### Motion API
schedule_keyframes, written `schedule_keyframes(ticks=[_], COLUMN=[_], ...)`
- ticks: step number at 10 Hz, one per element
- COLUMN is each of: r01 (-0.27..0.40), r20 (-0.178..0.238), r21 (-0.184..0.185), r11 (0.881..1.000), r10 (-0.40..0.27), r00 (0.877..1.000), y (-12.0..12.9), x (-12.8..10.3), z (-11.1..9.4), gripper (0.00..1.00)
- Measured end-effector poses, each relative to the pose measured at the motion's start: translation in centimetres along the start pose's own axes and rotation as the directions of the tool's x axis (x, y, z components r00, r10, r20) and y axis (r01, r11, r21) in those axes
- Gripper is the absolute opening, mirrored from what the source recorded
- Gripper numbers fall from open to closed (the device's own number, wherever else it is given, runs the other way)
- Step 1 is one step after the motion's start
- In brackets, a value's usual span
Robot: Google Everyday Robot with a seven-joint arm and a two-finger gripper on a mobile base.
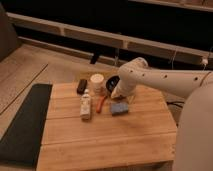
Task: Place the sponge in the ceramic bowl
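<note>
The sponge (118,108), a small light-blue block, lies flat on the wooden table (105,137), right of centre. Just behind it stands the ceramic bowl (111,83), dark and glossy, with its right side hidden by my white arm. My gripper (117,94) hangs at the end of that arm, between the bowl's front rim and the sponge, just above the sponge's far edge. The sponge rests on the wood and nothing shows inside the bowl.
A white cup (97,82) stands left of the bowl. A dark brown block (82,86) is beside the cup. A white bottle (86,106) stands upright, with a thin red tool (102,102) next to it. A dark mat (24,122) lies to the table's left.
</note>
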Motion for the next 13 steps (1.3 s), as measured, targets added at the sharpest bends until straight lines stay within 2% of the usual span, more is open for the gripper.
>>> schedule_keyframes(ticks=[2,3,5,9,12,13], r01=[0.073,0.110,0.144,0.144,0.148,0.155], r20=[0.021,0.027,0.010,-0.038,-0.064,-0.087], r21=[0.077,0.122,0.145,0.113,0.090,0.076], r11=[0.994,0.986,0.979,0.983,0.985,0.985], r10=[-0.075,-0.114,-0.147,-0.141,-0.142,-0.148], r00=[0.997,0.993,0.989,0.989,0.988,0.985], y=[-0.5,-0.3,0.6,1.9,1.8,1.9], x=[-0.9,-1.1,-0.5,0.1,-0.4,-0.1], z=[1.1,2.2,3.7,5.8,6.8,7.5], gripper=[0.65,0.65,0.65,0.65,0.65,0.65])
